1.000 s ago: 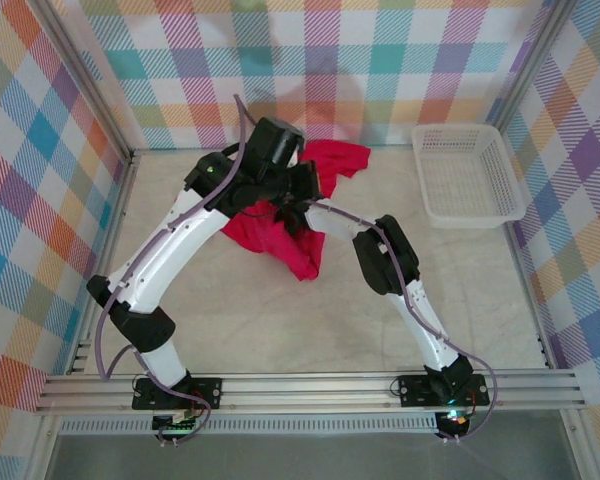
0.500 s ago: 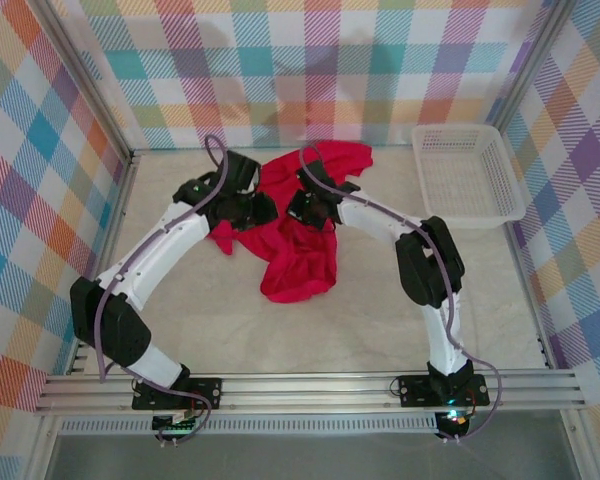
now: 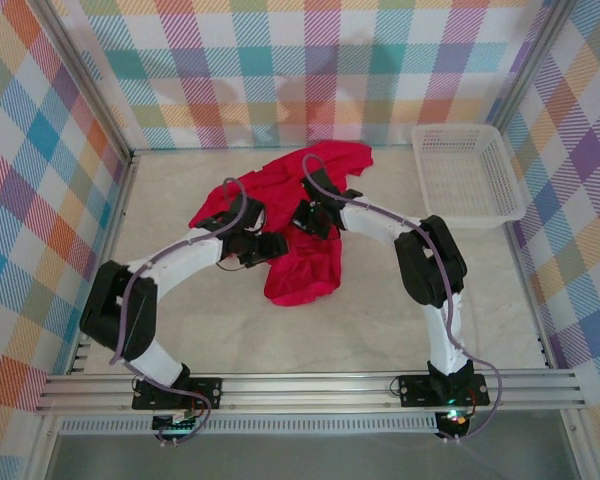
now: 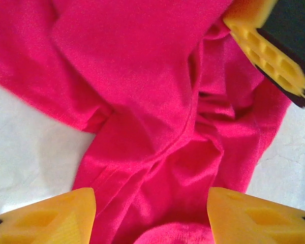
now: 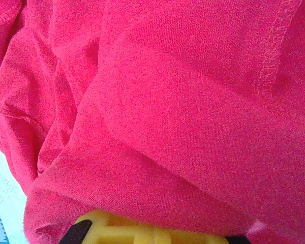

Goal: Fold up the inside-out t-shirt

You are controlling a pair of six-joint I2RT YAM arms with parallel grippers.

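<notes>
Soft, fine-knit red cloth on the inside-out t-shirt point(image 3: 302, 262), matt with a faint sheen along the folds, rumpled, with a raised overlock-stitched seam point(image 5: 270, 48). Smooth, matt, pale marbled surface on the bench point(image 3: 380, 320). Hard yellow plastic, dull and moulded with hollow cells, on the fingers point(image 4: 51, 216) of the left hand point(image 4: 151, 218); same yellow plastic backed by matt black on a finger point(image 4: 264, 48) of the right hand point(image 3: 313, 213). Glossy white plastic shells and matt black joints on the arms point(image 3: 180, 262). White plastic lattice for the basket point(image 3: 467, 175). Brushed grey metal on the rail point(image 3: 310, 385). Checked, matt, cloth-like walls point(image 3: 310, 70).
</notes>
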